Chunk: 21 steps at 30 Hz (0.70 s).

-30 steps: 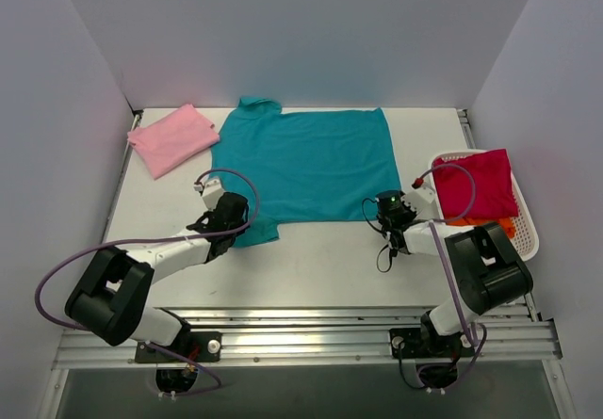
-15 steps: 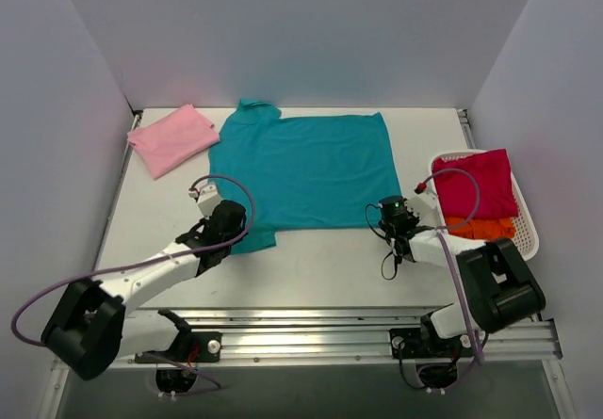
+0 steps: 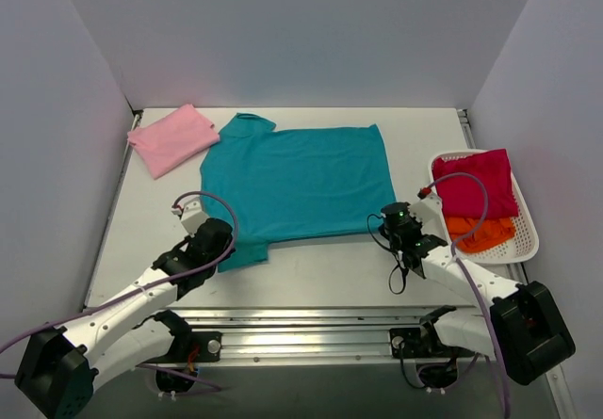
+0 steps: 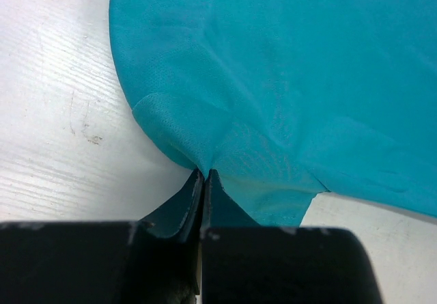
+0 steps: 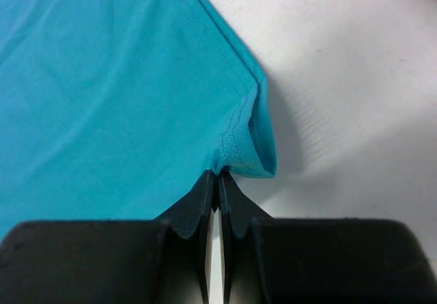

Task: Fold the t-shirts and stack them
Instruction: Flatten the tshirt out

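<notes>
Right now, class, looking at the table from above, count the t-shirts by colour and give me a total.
teal t-shirt: 1
light pink t-shirt: 1
magenta t-shirt: 1
orange t-shirt: 1
Total: 4

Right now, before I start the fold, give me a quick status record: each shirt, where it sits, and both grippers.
teal t-shirt: spread flat, middle of table
left gripper: shut on teal t-shirt's near sleeve
right gripper: shut on teal t-shirt's near hem corner
pink t-shirt: folded, far left corner
magenta t-shirt: in basket, right side
orange t-shirt: in basket, partly under magenta t-shirt
</notes>
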{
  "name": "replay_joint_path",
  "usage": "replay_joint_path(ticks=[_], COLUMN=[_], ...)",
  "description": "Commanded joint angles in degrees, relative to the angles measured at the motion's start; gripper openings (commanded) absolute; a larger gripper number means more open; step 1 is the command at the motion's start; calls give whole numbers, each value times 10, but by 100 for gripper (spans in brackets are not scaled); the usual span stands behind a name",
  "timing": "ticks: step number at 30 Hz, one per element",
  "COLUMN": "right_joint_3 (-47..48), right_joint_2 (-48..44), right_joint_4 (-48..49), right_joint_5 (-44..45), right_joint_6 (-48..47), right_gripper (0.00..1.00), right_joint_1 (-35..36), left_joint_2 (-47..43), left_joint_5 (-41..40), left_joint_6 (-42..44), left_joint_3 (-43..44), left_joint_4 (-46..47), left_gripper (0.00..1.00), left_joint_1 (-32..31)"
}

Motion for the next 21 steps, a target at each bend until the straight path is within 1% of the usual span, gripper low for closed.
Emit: replay_joint_path(ticks=[1,6,9,10,12,13,14,15,17,18,19,20,21], right_joint_3=[-8,-15,-22,-25,-34,-43,-46,-51,-58,-59,-61,-61,-61], right_joint_2=[-23,-42,-54,-59,-62,-65,-66,-68,-69,-69,-70,-70,-71], right_joint_4=[-43,-55,-64,-64,-64,-63,-61,-60,-59,-58,-58,-58,-58], right_joint_5=[17,-6,-8,-12,-13,-13,-13,-13,-13,-13,-14,-14,-14], right_joint_6=[8,12,21,24,28,30,33,34,35,35,36,38,39], right_gripper=[0,0,0,0,0,0,0,0,0,0,0,0,0], right_joint_1=[4,15,27,31,36,37,38,38,40,41,42,43,46], left_joint_2=[-4,-8,-19,-23,-33,-37,-38,-41,-43,-52,-59,-67,-82], left_joint_5=[-2,27,64,89,105,111,114,109,90,79,75,64,51], left_joint_6=[-8,-2,-1,2,-5,-7,-15,-20,-23,-35,-39,-40,-45], left_joint_3=[8,15,5,-12,-32,-50,-57,-60,-60,-57,-54,-51,-45], left_joint_4=[-5,-5,10,18,31,40,40,25,3,-31,-34,-37,-64], left_gripper=[2,2,2,8,24,36,61,68,77,79,82,82,82], left_joint_1=[-2,-2,-4,-3,-6,-10,-14,-16,-24,-28,-36,-42,-47])
